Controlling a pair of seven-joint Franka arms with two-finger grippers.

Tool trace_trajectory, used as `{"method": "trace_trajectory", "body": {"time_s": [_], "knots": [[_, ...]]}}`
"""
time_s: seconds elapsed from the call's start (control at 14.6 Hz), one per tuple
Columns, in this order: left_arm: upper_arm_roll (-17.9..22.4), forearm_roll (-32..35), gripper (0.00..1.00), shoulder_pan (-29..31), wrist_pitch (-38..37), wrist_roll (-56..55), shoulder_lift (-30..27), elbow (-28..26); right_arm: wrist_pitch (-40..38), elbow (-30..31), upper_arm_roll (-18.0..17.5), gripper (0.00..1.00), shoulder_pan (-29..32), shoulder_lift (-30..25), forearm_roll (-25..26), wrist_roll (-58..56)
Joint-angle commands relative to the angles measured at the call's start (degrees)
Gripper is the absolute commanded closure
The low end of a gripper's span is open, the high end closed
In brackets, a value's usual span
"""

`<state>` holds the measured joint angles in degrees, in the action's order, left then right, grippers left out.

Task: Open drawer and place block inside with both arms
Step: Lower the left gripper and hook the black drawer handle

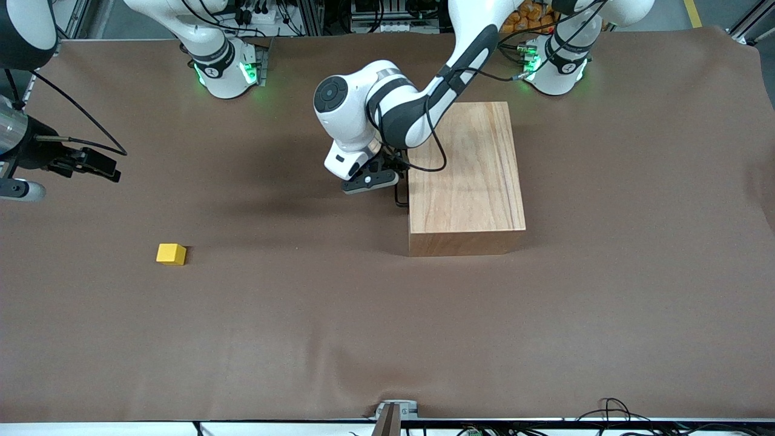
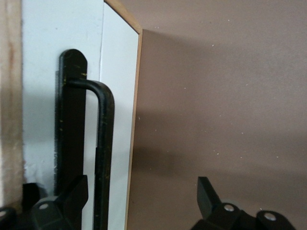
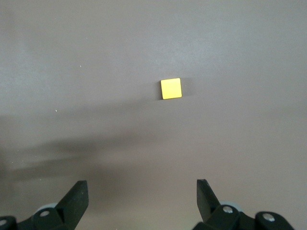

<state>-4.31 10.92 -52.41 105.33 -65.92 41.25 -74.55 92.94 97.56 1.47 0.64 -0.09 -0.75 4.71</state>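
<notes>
The large wooden box (image 1: 466, 175) stands mid-table. Its drawer (image 2: 117, 96) looks pushed in, showing only a white front on the side toward the right arm's end. My left gripper (image 1: 387, 180) is open at that front. The black wire handle (image 2: 103, 143) runs between its fingers, close against one fingertip (image 2: 76, 194), while the gripper (image 2: 141, 191) has not closed on it. The yellow block (image 1: 171, 254) lies on the cloth toward the right arm's end. My right gripper (image 1: 91, 162) hangs open and empty in the air. Its wrist view shows the block (image 3: 171, 88) ahead of the gripper (image 3: 142, 196).
A brown cloth (image 1: 363, 315) covers the whole table. A metal clamp (image 1: 393, 413) and loose cables (image 1: 611, 409) sit at the table edge nearest the front camera. Both green-lit arm bases (image 1: 227, 69) stand along the edge farthest from that camera.
</notes>
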Motion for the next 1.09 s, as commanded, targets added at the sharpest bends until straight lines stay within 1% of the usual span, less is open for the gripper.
{"method": "trace_trajectory", "body": {"time_s": [0.0, 0.34, 0.82, 1.02], "knots": [[0.1, 1.4, 0.00, -0.1, 1.4, 1.0, 1.2, 1.3, 0.8, 1.1, -0.3, 0.00, 0.9, -0.6, -0.5, -0.9], [0.0, 0.9, 0.00, -0.2, 7.3, -0.1, 2.4, 1.3, 2.2, 1.5, -0.3, 0.00, 0.9, -0.6, 0.0, -1.0], [-0.7, 0.5, 0.00, -0.5, 11.5, -1.7, 2.4, 1.7, 2.5, 2.4, -0.4, 0.00, 1.5, -0.6, 0.0, -1.3], [-0.7, 0.5, 0.00, -1.7, 12.0, -1.9, 2.5, 1.7, 3.0, 2.5, -0.4, 0.00, 1.6, -0.5, 0.0, -1.4]]}}
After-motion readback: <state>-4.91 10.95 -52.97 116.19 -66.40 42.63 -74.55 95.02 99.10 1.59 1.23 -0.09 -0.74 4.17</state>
